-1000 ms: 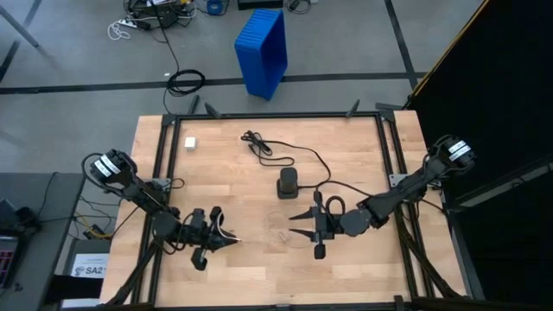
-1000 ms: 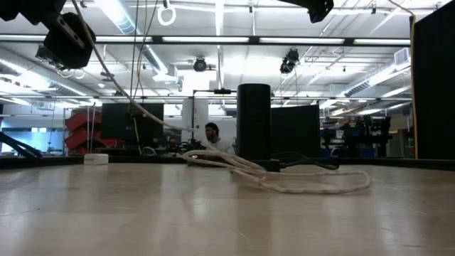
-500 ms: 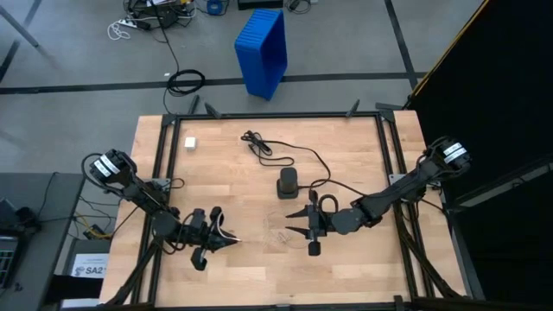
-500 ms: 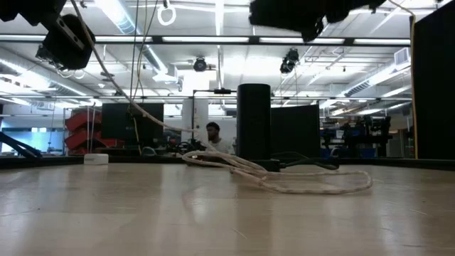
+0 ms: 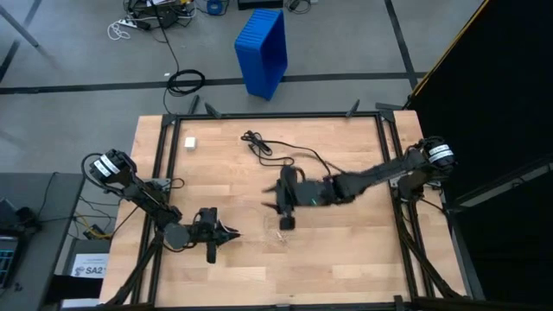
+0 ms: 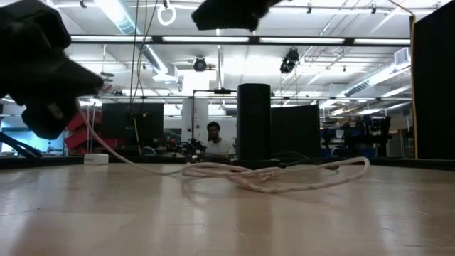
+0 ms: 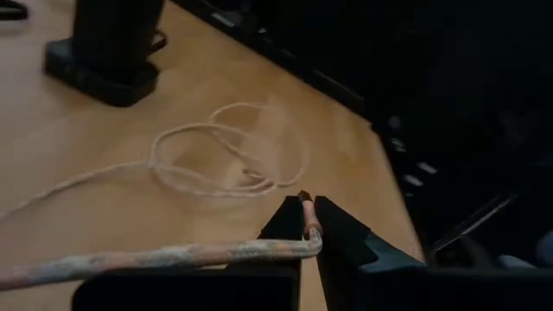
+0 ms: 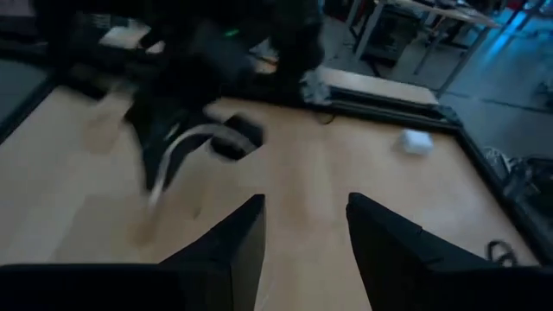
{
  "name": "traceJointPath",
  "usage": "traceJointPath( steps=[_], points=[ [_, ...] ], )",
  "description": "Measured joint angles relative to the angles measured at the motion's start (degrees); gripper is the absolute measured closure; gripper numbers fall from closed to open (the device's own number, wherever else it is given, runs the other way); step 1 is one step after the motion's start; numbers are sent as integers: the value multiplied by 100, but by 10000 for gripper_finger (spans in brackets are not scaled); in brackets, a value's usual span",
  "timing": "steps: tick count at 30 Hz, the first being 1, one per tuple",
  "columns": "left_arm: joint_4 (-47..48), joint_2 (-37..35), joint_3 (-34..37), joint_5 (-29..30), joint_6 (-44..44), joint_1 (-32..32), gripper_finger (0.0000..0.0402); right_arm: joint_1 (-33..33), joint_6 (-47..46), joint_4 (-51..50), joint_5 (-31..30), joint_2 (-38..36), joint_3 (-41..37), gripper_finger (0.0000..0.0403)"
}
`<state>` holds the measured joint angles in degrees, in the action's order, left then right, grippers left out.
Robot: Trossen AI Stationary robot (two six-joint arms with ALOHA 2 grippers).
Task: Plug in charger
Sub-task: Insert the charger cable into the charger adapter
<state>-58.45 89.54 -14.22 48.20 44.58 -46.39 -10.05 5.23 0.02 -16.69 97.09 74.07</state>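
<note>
Risk: the braided cable is pinched only near its plug end, and the plug tip stands just past the fingertips. A thin grip of this kind could let the connector twist or slide during insertion, so that it meets the charger base off-axis and fails to seat. A second likely cause is cable drag: the slack lies in loose loops on the desk in front of the charger base, and a pull on them could shift the plug in the grip. The right tool hangs beside the charger base with its fingers spread and holding nothing; contact between the two arms there is possible.

Position: the left tool is closed on the cable end, well apart from the charger base, toward the desk's near-left area. The charger base stands upright near the desk centre, with its own black lead trailing behind it.
</note>
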Motion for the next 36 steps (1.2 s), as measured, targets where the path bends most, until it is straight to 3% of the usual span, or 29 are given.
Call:
traceJointPath(
  steps=[8, 14, 18, 22, 31, 36],
  points=[
    [1302, 0, -2, 232, 671, 57, 401, 1461, 138, -1637, 1780, 775, 1962, 245],
    [2740, 0, -1, -229, 1573, 273, 401, 1658, 439, -2711, 1968, 978, 2419, 245],
    [2818, -13, -11, -535, 1595, 293, 393, 1530, 680, -2860, 1936, 969, 2419, 248],
    [2765, -2, -52, -929, 1301, 295, 345, 1419, 861, -2860, 1928, 933, 2419, 251],
    [2440, -10, -552, -2118, 1181, 262, 193, 1211, 899, -3541, 1904, 606, 2419, 251],
    [1969, -267, -885, -1969, 130, 284, 165, 953, 783, -3925, 1909, 248, 2419, 255]
  ],
)
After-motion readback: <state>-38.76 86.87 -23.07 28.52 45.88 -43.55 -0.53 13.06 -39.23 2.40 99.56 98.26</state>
